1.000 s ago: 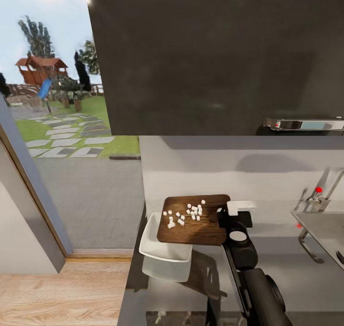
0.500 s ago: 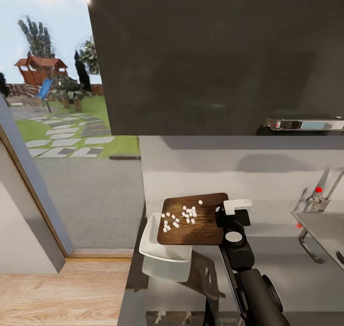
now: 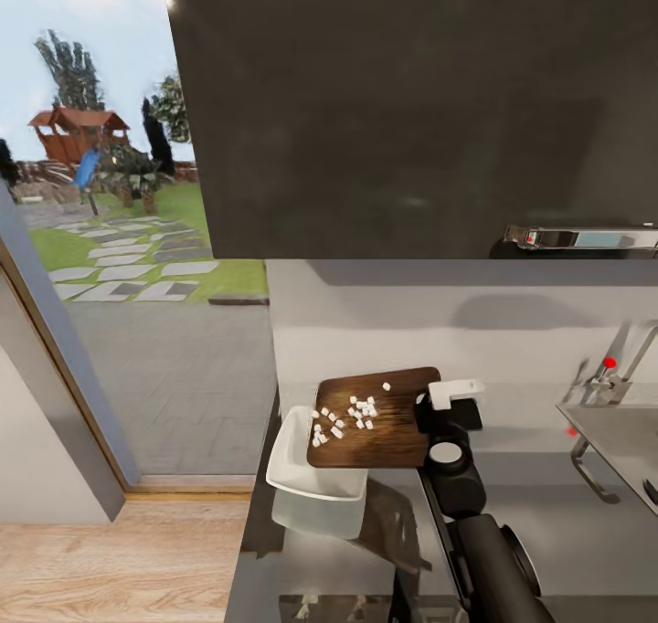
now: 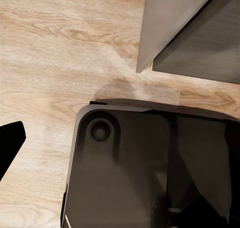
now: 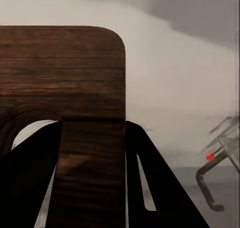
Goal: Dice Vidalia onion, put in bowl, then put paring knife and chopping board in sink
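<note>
I see the dark brown wooden chopping board with rounded corners held up in the air by my right gripper, which grips it at its 3 o'clock edge. In the right wrist view the two black jaws are clamped on the board, one in its handle hole and the other outside its edge, and the wood grain runs between them. The board hangs partly over the shallow white squarish bowl, which stands on the smooth grey glossy tabletop at about 7 o'clock from the board. The board looks a little tilted, but how much I cannot tell.

The tiny pale bits of diced onion lie scattered on the upper face of the board, most of them on its half toward 9 o'clock, near the edge over the bowl. I see no bit clearly inside the bowl.

At 3 o'clock in the head view, well apart from the board, there is the corner of the grey steel sink with its chrome tap and red knob. The right wrist view also catches the red knob, blurred.

The left wrist view looks down on the pale wooden floor and a glossy dark rounded part of the robot's base. For the left jaws, I cannot tell whether they are apart or together.
</note>
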